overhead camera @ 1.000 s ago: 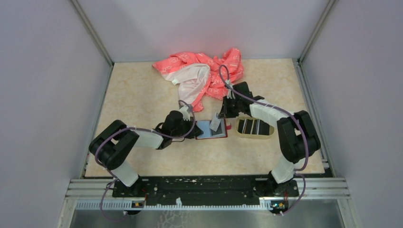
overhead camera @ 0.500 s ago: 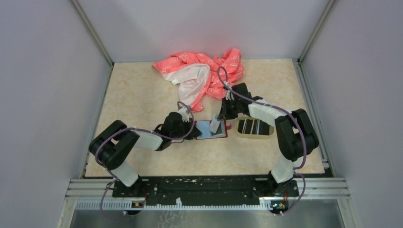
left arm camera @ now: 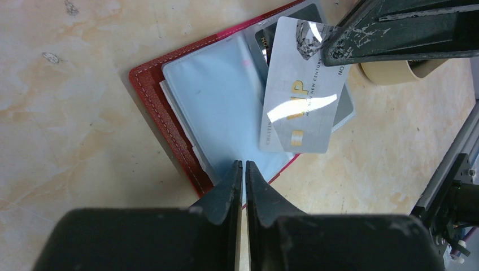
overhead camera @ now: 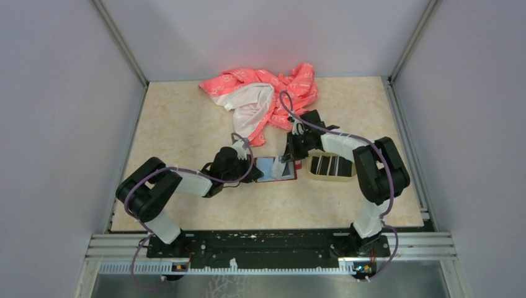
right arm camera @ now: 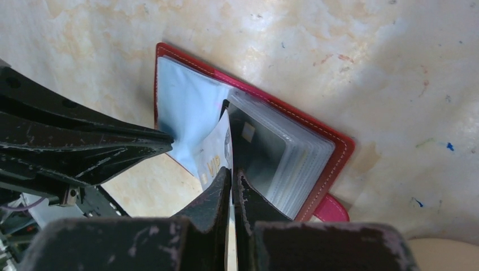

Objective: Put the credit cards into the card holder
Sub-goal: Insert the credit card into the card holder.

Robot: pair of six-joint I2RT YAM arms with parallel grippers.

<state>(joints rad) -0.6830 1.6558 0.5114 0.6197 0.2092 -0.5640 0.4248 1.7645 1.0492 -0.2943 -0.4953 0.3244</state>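
Observation:
The dark red card holder (overhead camera: pixel 286 177) lies open on the table, its pale blue sleeves showing (left arm camera: pixel 220 107). My left gripper (left arm camera: pixel 244 165) is shut on the near edge of one blue sleeve on the left half. In my right gripper (right arm camera: pixel 234 172), shut, is a silver credit card (left arm camera: pixel 302 96) marked VIP. The card stands tilted over the fold, its lower end against the sleeves. A dark card (right arm camera: pixel 257 149) sits in a pocket of the right-hand stack. More black credit cards (overhead camera: pixel 329 165) lie in the oval tray.
The oval beige tray (overhead camera: pixel 353 176) stands just right of the holder, close to my right wrist. A pink-and-white cloth (overhead camera: pixel 260 99) is bunched at the back of the table. Grey walls close in three sides.
My right gripper has moved down and slightly left with the silver card, closer to the holder. The left jaws have closed further on the sleeve.

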